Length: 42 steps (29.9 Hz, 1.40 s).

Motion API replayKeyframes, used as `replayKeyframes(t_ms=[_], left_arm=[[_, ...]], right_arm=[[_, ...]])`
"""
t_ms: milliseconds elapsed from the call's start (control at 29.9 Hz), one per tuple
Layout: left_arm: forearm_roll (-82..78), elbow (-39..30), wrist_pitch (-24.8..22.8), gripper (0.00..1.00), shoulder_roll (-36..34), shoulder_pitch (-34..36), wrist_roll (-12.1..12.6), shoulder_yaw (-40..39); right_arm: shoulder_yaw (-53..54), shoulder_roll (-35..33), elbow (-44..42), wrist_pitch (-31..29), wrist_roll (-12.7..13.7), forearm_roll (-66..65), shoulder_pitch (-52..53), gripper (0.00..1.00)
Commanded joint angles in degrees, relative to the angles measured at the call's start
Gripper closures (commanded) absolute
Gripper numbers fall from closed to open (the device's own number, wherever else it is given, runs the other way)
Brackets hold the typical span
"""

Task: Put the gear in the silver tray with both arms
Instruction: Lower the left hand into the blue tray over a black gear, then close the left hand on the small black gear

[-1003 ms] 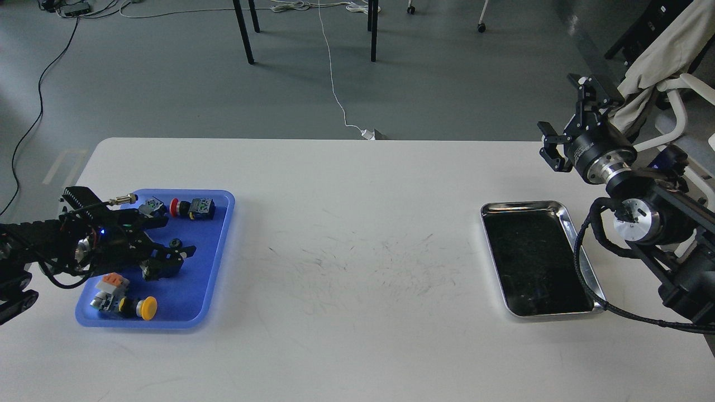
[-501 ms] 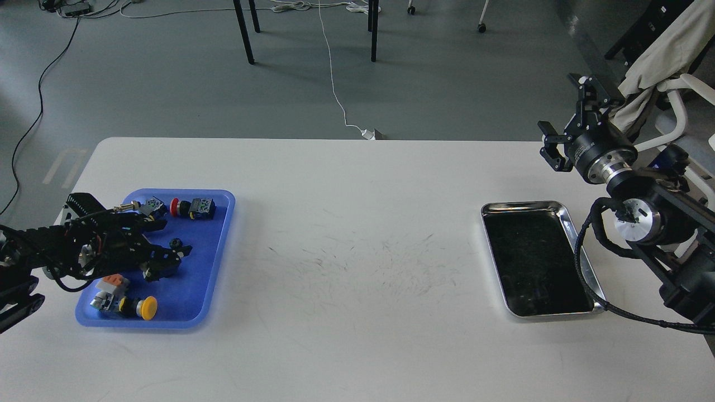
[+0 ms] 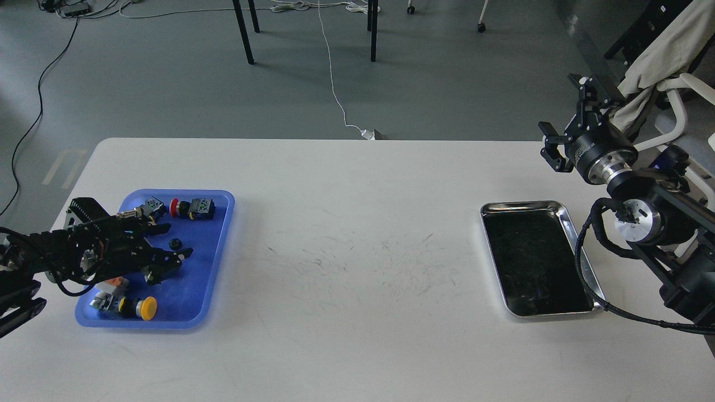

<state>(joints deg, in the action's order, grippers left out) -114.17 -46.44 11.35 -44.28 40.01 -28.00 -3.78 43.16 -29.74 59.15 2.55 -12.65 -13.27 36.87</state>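
Note:
A small black gear (image 3: pixel 175 243) lies in the blue plastic tray (image 3: pixel 195 282) at the left of the white table. My left gripper (image 3: pixel 179 240) is open low over that tray, one finger on either side of the gear; I cannot tell if they touch it. The silver tray (image 3: pixel 525 205) sits at the right of the table with a dark, bare bottom. My right gripper (image 3: pixel 561 111) is open and empty, held up in the air beyond the silver tray's far right corner.
The blue tray also holds a red push-button (image 3: pixel 175 207), a yellow push-button (image 3: pixel 147 307), an orange-topped part (image 3: pixel 113 285) and other small switches. A black cable (image 3: pixel 581 268) of the right arm hangs over the silver tray's right rim. A chair with cloth (image 3: pixel 670 67) stands right.
My left gripper has sunk lower and drawn slightly back towards me, its fingers now bracketing the gear. The right arm has not moved.

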Motion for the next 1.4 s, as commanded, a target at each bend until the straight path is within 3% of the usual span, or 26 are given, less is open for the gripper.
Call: replayKeyframes(t_ms=[0,1003,1203,1270,1370], left_arm=[[-0.1,0.1,0.2,0.38,0.0,-0.1,0.0,0.0],[0.3,0.7,3.0,0.53,0.4,-0.2,0.0,1.6],[0.6,1.0,2.9,0.63,0.5,-0.1,0.0,1.6],[0.7,1.0,2.8,0.72,0.5,-0.1,0.0,1.6],[0.6,1.0,2.7,0.74,0.5,-0.1,0.0,1.6]], right_arm=[[0.0,0.1,-0.1,0.0,0.0,0.0,0.0,0.01],[-0.2,0.4,0.0,0.0,0.0,0.0,0.0,0.01],[-0.3,0.5,0.0,0.0,0.0,-0.1,0.0,0.01],[-0.2,0.6,0.0,0.0,0.0,-0.1,0.0,0.01],[-0.3,0.6,0.0,0.0,0.0,0.0,0.0,0.01]])
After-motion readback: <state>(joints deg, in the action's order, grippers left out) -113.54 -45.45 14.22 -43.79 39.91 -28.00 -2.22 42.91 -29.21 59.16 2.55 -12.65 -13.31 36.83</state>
